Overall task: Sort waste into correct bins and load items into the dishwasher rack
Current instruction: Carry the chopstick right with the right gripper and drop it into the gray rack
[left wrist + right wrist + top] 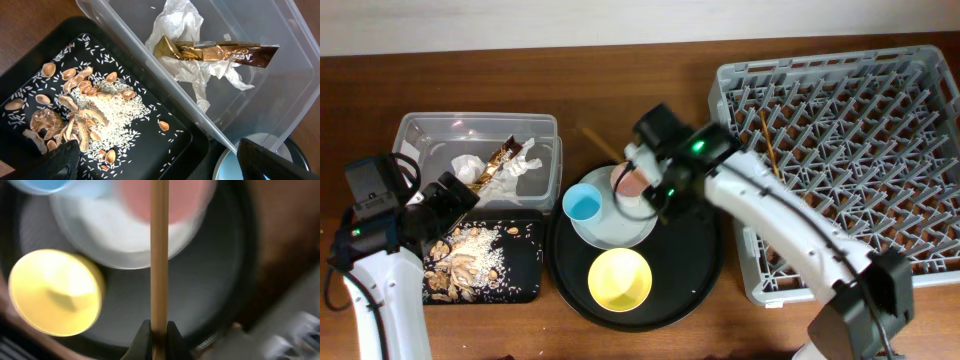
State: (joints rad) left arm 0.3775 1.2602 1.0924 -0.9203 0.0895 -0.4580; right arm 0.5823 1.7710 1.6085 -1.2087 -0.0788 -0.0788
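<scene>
My right gripper (159,336) is shut on one wooden chopstick (159,255), which runs straight up the right wrist view. From overhead, this gripper (638,180) hangs over the pink cup (628,183) and the pale plate (610,225), and the chopstick (600,143) pokes out to the upper left. A second chopstick (768,140) lies in the grey dishwasher rack (850,60). The blue cup (583,205) sits on the plate, and the yellow bowl (620,278) beside it. My left gripper (167,160) is open over the small black tray (200,150) holding food scraps (95,115). The napkin (182,30) and candy wrapper (215,51) lie in the clear tub (415,130).
The plate, cups and bowl rest on a large round black tray (700,270) between the bins and the rack. The rack's near-left corner (750,285) stands close to my right arm. Bare wooden table runs along the back and front edges.
</scene>
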